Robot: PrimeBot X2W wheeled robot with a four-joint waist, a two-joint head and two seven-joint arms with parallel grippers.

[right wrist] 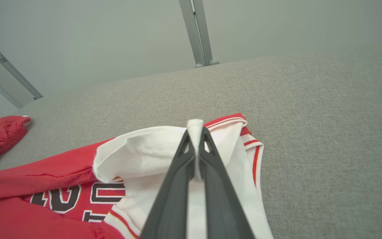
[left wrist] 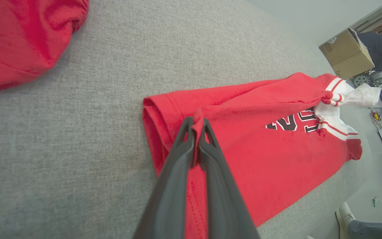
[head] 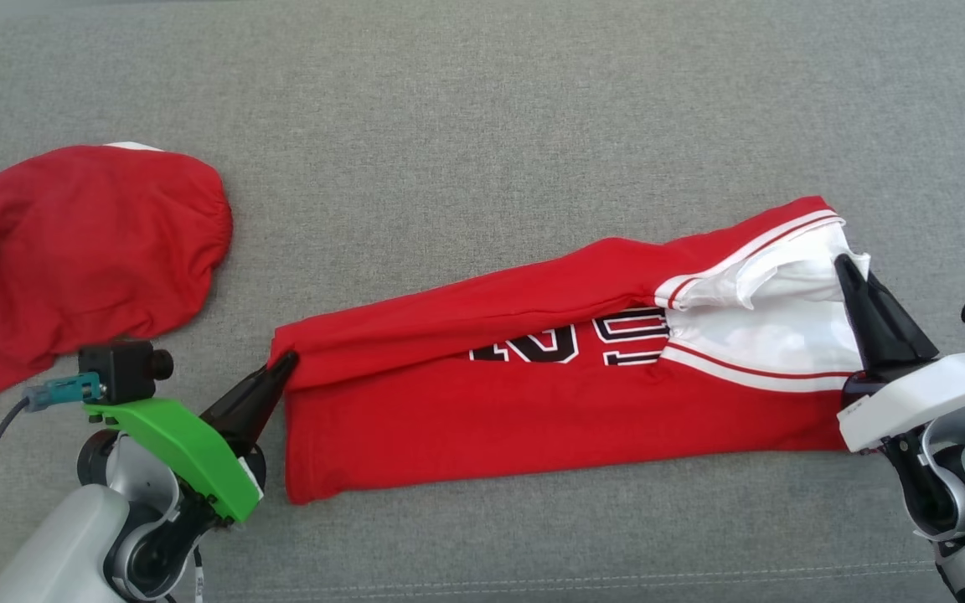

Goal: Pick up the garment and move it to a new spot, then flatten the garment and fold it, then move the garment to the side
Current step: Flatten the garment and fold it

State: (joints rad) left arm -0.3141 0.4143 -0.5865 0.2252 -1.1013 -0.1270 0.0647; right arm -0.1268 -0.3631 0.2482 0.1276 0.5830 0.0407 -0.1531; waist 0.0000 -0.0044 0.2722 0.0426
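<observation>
The red jersey [head: 491,419] lies lengthwise on the grey desk [head: 482,109], stretched between the left gripper [head: 288,360] and the right gripper [head: 843,264]. Both sets of jaws pinch it, the left at the hem and the right at the white neck end.

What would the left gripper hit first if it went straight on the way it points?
Likely the red jersey itself: the left gripper is shut on its edge, more fabric ahead.
</observation>
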